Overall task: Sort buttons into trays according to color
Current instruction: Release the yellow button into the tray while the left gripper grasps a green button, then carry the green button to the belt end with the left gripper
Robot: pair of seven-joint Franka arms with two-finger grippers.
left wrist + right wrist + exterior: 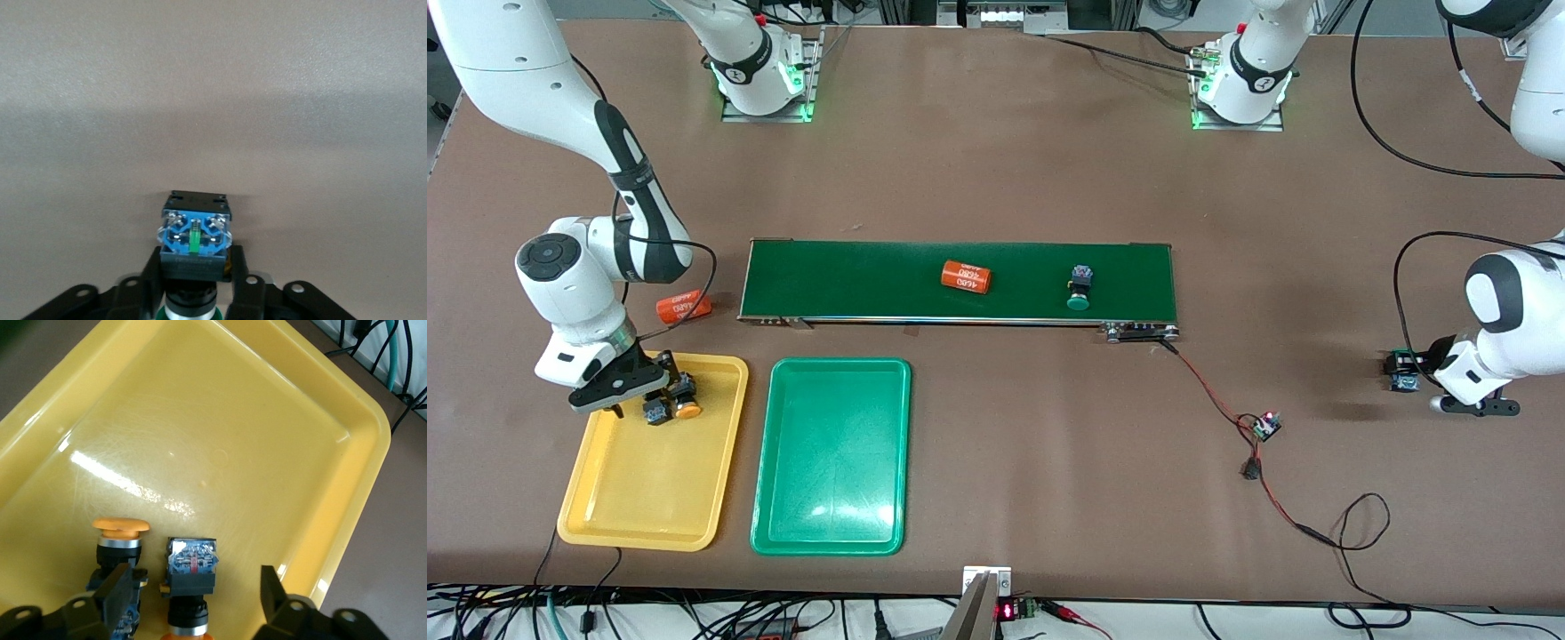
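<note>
Two orange buttons lie in the yellow tray point(649, 498) at its end farther from the front camera. My right gripper point(654, 396) hangs low over them, open; in the right wrist view one button point(191, 570) lies free between the right gripper's point(195, 590) fingers and the other point(119, 540) sits beside one finger. My left gripper point(1409, 373) is at the left arm's end of the table, closing on a green button point(193, 243) whose blue terminal end points away from the left gripper point(193, 287). Another green button point(1080, 289) lies on the belt. The green tray point(831, 524) is empty.
The dark-green conveyor belt point(854, 276) also carries an orange cylinder point(966, 276). A second orange cylinder point(683, 308) lies on the table between the belt and the right arm. A red and black cable with a small board point(1266, 425) trails from the belt toward the front edge.
</note>
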